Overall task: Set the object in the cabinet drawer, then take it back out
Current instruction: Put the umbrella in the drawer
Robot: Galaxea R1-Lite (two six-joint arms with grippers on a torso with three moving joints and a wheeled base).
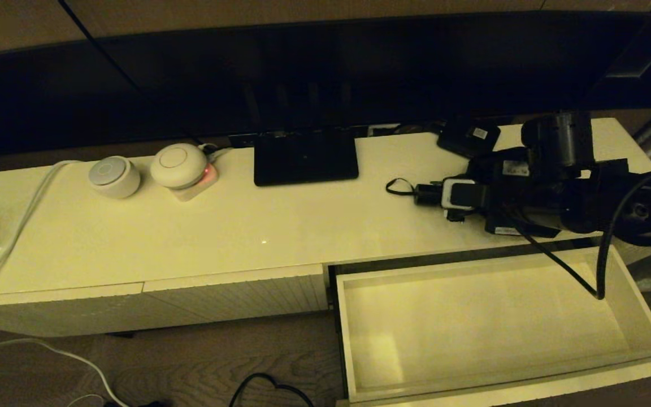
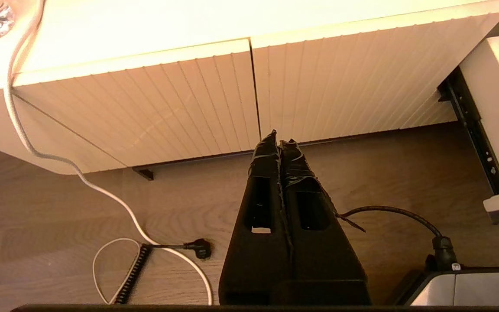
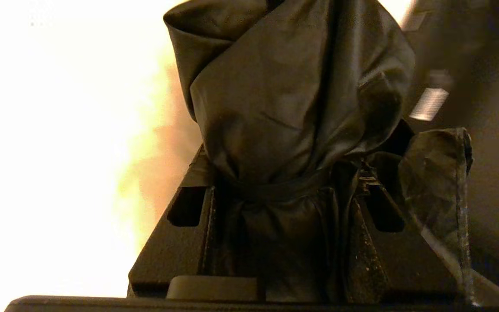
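On the worktop (image 1: 190, 243): two round white devices (image 1: 114, 176) (image 1: 179, 165) side by side at left, a black stand (image 1: 305, 157) mid-back, a small black box (image 1: 468, 137) right-rear, a white cable (image 1: 17, 226) trailing to the floor (image 1: 190, 367)

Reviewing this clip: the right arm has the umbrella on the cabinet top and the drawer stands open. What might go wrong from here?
1. The right gripper is shut on baggy canopy fabric of the umbrella, not a rigid part, so it may slip or sag during the lift.
2. The wrist-strap loop trails on the cabinet top and could snag.
3. The arm's black cable hangs into the open cabinet drawer and may catch on its wall.

The left gripper is parked low, shut.
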